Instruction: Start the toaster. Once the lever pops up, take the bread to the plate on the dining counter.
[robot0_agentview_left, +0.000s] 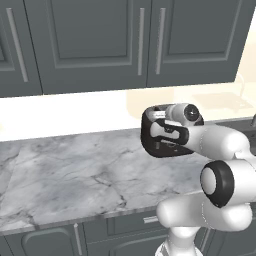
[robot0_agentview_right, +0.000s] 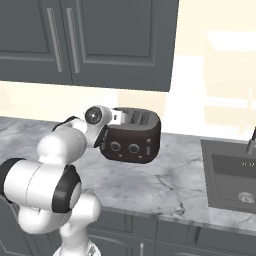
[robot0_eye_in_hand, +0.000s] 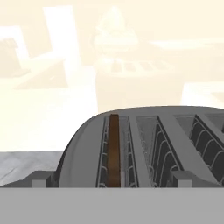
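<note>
In the left base view the arm covers most of the toaster (robot0_agentview_left: 159, 142), whose knobbed face is hidden there; the pincer itself is hard to make out against it. The toaster stands on the marble worktop (robot0_agentview_right: 165, 180), at about 9 o'clock from the sink (robot0_agentview_right: 235, 177). Seen from the hand, the bread (robot0_eye_in_hand: 114, 151) sits upright in the leftmost slot, just ahead at 12 o'clock. The pincer (robot0_eye_in_hand: 111, 183) is spread fully wide, gripping nothing.

white arm (robot0_agentview_right: 55, 170) folded forward, gripper (robot0_eye_in_hand: 112, 186) level, jaws spread wide, holding nothing
</note>
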